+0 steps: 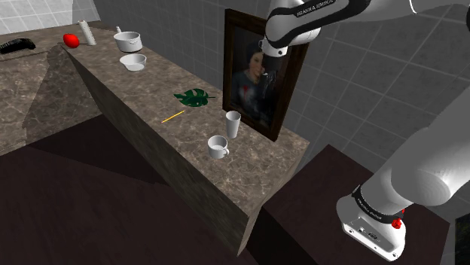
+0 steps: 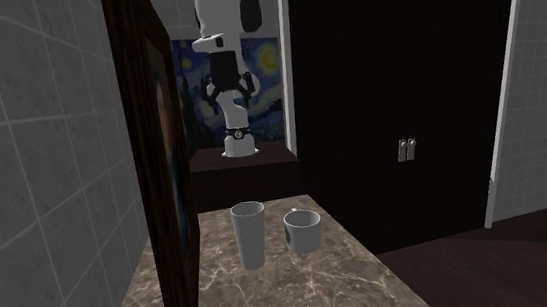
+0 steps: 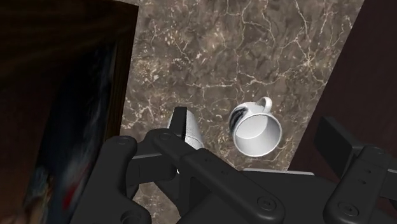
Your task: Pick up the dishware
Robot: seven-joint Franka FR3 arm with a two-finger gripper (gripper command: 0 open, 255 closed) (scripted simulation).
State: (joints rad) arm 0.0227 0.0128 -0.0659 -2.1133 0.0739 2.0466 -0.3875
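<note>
One mug [image 1: 218,147] beside tumbler [image 1: 233,124], near countertop [image 1: 252,179] edge.

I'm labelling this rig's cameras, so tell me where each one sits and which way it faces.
Shoulder view: beside and behind the white arm, looking down along the marble counter at the mug and tall cup; the arm shows on its right.
Second exterior view: at the counter's other end, facing back over mug and cup toward the arm, seen head-on.
Wrist view: on the hand, looking down at mug and cup past its open fingers.
Shared: all three show the mug, the cup and the framed portrait.
</note>
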